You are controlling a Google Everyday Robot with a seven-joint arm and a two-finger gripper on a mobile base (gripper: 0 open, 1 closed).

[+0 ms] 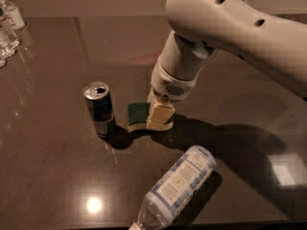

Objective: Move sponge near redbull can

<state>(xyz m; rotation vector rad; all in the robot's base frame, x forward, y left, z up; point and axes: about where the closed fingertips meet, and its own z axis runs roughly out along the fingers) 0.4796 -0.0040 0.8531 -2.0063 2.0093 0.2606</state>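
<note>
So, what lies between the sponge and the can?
Bare table only, camera view: the can and sponge stand apart. The gripper is at the sponge's right end.

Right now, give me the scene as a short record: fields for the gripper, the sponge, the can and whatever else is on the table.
gripper: down at the sponge's right end, low over the table
sponge: green side up on the table, beside the can with a small gap between them
redbull can: upright, left of the sponge in the picture
water bottle: on its side near the front edge
other bottles: clear, far left corner, partly cut off
table: dark, glossy
</note>
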